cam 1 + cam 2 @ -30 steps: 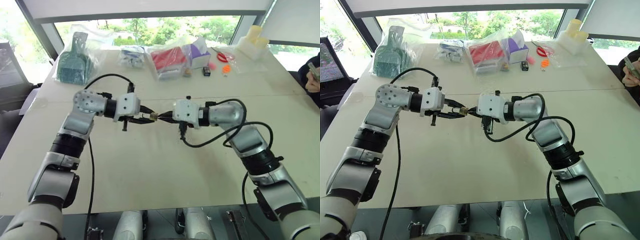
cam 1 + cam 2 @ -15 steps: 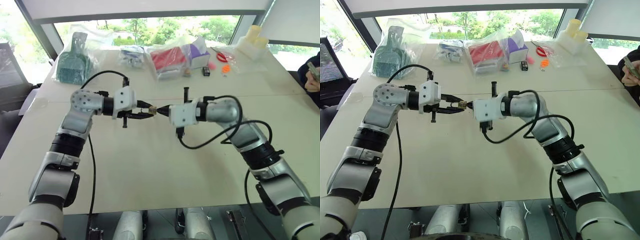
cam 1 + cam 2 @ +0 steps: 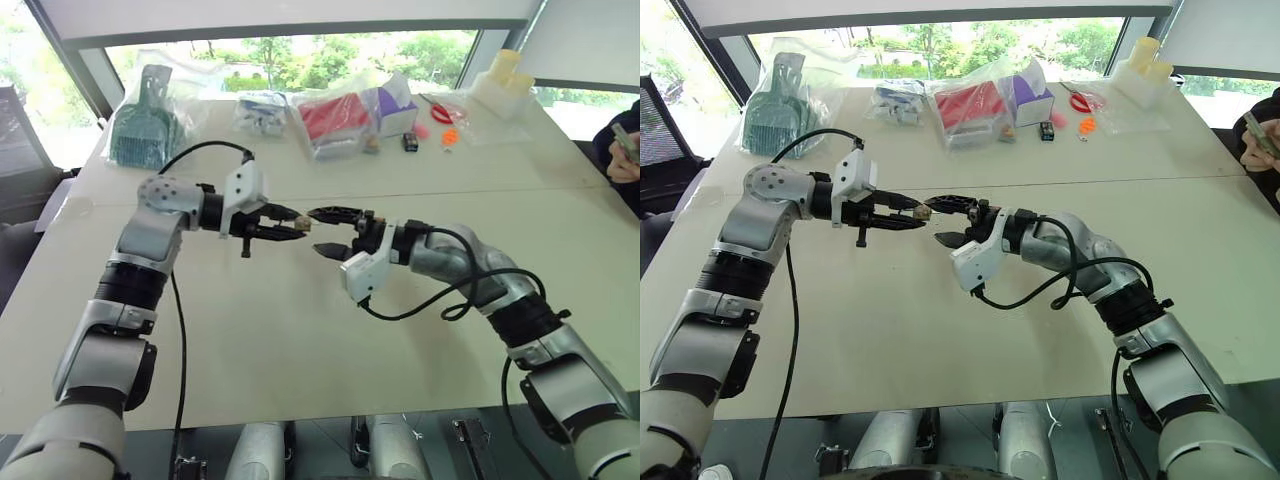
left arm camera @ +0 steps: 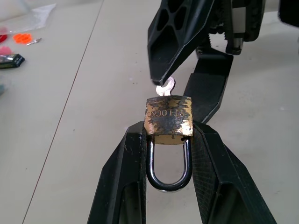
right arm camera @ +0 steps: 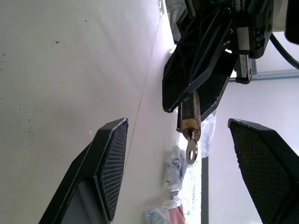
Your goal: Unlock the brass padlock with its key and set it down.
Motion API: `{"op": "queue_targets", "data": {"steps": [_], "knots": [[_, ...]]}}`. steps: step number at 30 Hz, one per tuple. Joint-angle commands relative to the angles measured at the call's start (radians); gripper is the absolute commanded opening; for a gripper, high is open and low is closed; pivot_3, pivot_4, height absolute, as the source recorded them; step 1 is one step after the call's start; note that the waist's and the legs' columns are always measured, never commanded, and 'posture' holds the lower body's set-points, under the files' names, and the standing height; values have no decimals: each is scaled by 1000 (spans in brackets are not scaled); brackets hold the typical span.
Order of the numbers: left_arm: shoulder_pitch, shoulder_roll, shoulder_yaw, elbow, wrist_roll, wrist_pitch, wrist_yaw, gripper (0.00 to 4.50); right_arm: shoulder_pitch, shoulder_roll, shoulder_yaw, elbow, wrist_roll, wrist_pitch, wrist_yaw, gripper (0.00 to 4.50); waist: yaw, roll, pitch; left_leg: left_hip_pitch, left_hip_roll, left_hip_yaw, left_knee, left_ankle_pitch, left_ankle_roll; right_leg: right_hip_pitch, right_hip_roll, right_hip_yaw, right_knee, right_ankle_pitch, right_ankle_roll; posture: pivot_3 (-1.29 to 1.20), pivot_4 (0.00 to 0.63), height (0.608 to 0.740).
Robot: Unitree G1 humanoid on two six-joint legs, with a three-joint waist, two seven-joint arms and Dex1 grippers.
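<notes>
Your left end effector (image 3: 297,224) pinched the brass padlock (image 4: 168,119) above the bare middle of the desk (image 3: 300,330), well clear of its edges. The key (image 5: 191,148) stuck out toward your spread right end effector (image 3: 322,232).

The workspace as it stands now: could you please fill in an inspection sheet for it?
Surface: pale table, bare in the near half.
Job's things: brass padlock held above the table, shackle seated; key sticks out of its body.
Clutter: bagged items along the far edge, including a green dustpan and a red pack; small loose bits beside them.
Grippers: left end effector shut on the padlock; right end effector open, off the key.
Cables: black leads loop from both wrists.
Surroundings: windows behind; a person's hand at the table's right.
</notes>
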Motion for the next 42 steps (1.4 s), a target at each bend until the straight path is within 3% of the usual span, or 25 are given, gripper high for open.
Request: {"op": "queue_targets", "data": {"steps": [1, 3, 6, 10, 11, 21, 25, 30, 31, 36, 38, 42], "knots": [[-12, 7, 20, -40, -25, 24, -11, 711, -36, 8, -17, 7, -18, -29, -39, 3426, 0, 0, 0, 0, 0, 0, 0, 0, 0, 0, 0, 0, 0, 0, 0, 0, 150, 740], [-8, 6, 20, -45, -26, 30, -14, 711, -44, 11, -12, 19, -28, -39, -50, 3426, 0, 0, 0, 0, 0, 0, 0, 0, 0, 0, 0, 0, 0, 0, 0, 0, 150, 740], [-4, 9, 20, -47, -23, 34, -18, 711, -50, 13, -12, 28, -39, -52, -60, 2612, 0, 0, 0, 0, 0, 0, 0, 0, 0, 0, 0, 0, 0, 0, 0, 0, 150, 740], [0, 9, 22, -52, -27, 50, -26, 711, -60, 15, -11, 36, -57, -75, -81, 348, -1, 0, 0, 0, 0, 0, 0, 0, 0, 0, 0, 0, 0, 0, 0, 0, 150, 740], [0, 10, 21, -53, -28, 52, -27, 711, -63, 17, -10, 38, -60, -79, -85, 26, -1, 0, 0, 0, 0, 0, 0, 0, 0, 0, 0, 0, 0, 0, 0, 0, 150, 740], [4, 14, 11, -47, -14, 42, -12, 711, -68, 21, -8, 42, -67, -88, -97, 26, -1, 0, 0, 0, 0, 0, 0, 0, 0, 0, 0, 0, 0, 0, 0, 0, 150, 740], [1, 23, 20, -39, -19, 58, -11, 2514, -63, 22, -11, 41, -63, -79, -93, 0, -1, 0, 0, 0, 0, 0, 0, 0, 0, 0, 0, 0, 0, 0, 0, 0, 150, 740], [-3, 39, 45, -51, -36, 79, 3, 4291, -59, 23, -12, 42, -59, -73, -90, 0, -1, 0, 0, 0, 0, 0, 0, 0, 0, 0, 0, 0, 0, 0, 0, 0, 150, 740], [-4, 44, 51, -53, -40, 82, 6, 4462, -58, 23, -12, 42, -58, -72, -89, 0, -1, 0, 0, 0, 0, 0, 0, 0, 0, 0, 0, 0, 0, 0, 0, 0, 150, 740], [-1, 68, 75, -96, -74, 134, -6, 4462, -56, 21, -12, 45, -56, -71, -87, 0, -2, 0, 0, 0, 0, 0, 0, 0, 0, 0, 0, 0, 0, 0, 0, 0, 150, 740], [7, 76, 82, -115, -85, 147, -8, 3924, -55, 20, -12, 45, -55, -70, -86, 0, -1, 0, 0, 0, 0, 0, 0, 0, 0, 0, 0, 0, 0, 0, 0, 0, 150, 740], [16, 82, 87, -128, -91, 151, 2, 2417, -56, 19, -11, 47, -53, -70, -85, 0, -3, 0, 0, 0, 0, 0, 0, 0, 0, 0, 0, 1, 0, 0, 0, 0, 150, 740]]}}
